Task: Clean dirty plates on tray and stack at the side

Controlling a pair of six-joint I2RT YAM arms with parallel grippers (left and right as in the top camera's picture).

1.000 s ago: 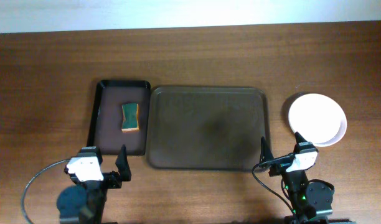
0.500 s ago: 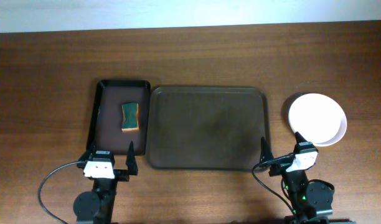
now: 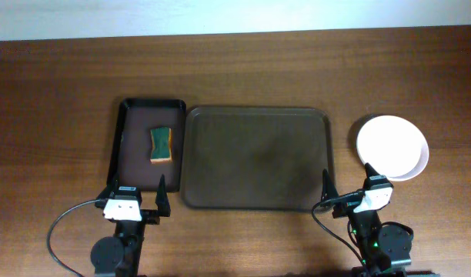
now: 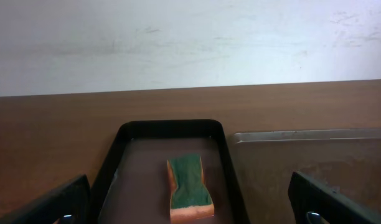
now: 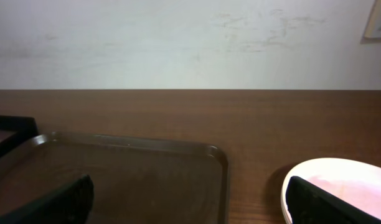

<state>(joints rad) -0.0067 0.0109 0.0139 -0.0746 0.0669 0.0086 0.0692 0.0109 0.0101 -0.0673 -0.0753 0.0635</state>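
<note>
The large dark brown tray (image 3: 255, 158) lies mid-table with nothing on it; it also shows in the right wrist view (image 5: 116, 180) and the left wrist view (image 4: 315, 155). A stack of white plates (image 3: 392, 148) sits on the bare wood to the tray's right, with a pinkish edge showing underneath; it shows in the right wrist view (image 5: 340, 180). How many plates are in the stack I cannot tell. My left gripper (image 3: 136, 194) is open and empty near the front edge, below the small black tray. My right gripper (image 3: 345, 187) is open and empty at the front, between the brown tray and the plates.
A smaller black tray (image 3: 148, 145) left of the brown tray holds a green-and-yellow sponge (image 3: 162, 145), also seen in the left wrist view (image 4: 189, 194). A white wall runs behind the table's far edge. Bare wood-grain tabletop (image 3: 51, 115) surrounds the trays.
One second ago the left arm was lower left and turned; it has moved right and straightened below the black tray. In the last half second nothing moved. The right arm stayed still.
</note>
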